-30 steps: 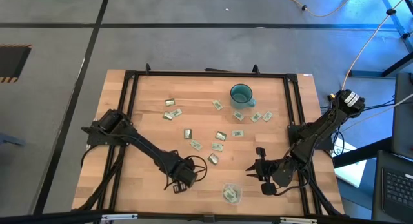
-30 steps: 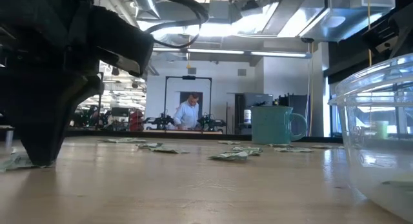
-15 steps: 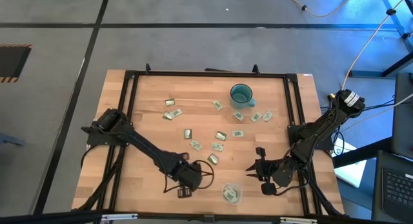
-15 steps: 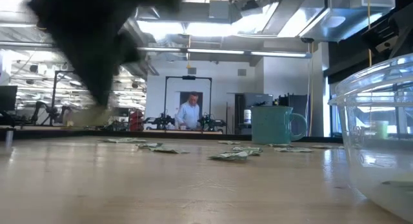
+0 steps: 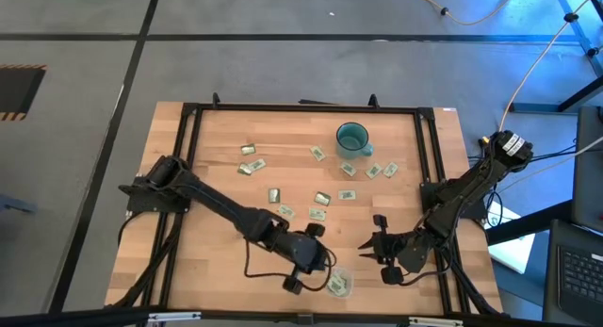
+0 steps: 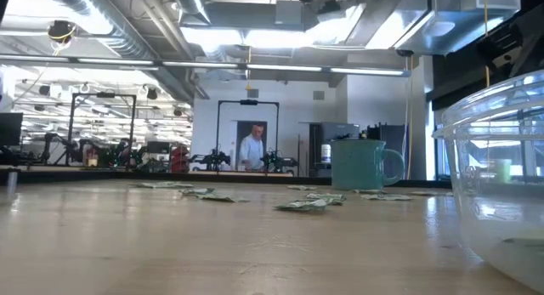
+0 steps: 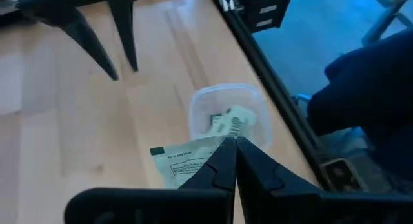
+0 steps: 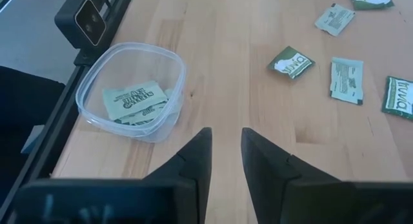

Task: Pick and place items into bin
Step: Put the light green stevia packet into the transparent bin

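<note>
Left tool [image 7: 233, 141] pinches packet [image 7: 184, 161] — beside bin [image 7: 231, 114] rim.

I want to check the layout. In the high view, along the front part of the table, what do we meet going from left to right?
Left gripper, shut on a packet → bin → right gripper, open.

Even overhead light on the table [image 5: 217, 176]; soft shadows under both arms. Low view: bright ceiling strip lights [image 6: 246, 36] glare; near clear bin [image 6: 497, 176] wall blurred, out of focus. Left wrist view: blue cast beyond table edge, slightly soft.
</note>
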You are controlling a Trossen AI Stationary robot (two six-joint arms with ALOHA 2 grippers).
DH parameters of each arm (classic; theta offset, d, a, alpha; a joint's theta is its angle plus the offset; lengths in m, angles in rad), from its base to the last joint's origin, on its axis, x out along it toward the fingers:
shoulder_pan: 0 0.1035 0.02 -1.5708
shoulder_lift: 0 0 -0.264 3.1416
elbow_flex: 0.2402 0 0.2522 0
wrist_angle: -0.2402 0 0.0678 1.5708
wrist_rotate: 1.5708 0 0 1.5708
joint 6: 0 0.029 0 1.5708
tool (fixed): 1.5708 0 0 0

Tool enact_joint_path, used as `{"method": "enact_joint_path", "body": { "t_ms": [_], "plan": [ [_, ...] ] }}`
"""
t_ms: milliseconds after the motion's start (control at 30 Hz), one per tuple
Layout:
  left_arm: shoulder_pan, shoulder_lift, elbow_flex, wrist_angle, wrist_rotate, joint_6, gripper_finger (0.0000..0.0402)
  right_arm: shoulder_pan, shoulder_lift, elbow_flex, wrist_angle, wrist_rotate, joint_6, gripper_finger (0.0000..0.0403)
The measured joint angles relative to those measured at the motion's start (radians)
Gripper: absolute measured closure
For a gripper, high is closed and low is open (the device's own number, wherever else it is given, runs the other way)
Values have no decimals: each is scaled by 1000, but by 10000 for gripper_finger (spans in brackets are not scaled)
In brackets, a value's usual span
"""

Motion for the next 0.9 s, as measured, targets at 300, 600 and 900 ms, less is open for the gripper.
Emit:
{"method": "enact_joint_path", "body": {
  "t_ms": [300, 600, 900],
  "plan": [
    [11, 140, 112, 15, 100, 106, 399, -26, 0, 0, -1, 0, 0, 315],
    [8, 269, 186, 59, 137, 135, 399, -25, 0, 0, -1, -2, 1, 315],
    [21, 301, 192, 66, 173, 88, 382, -25, 0, 0, -1, -2, 2, 315]
  ]
}}
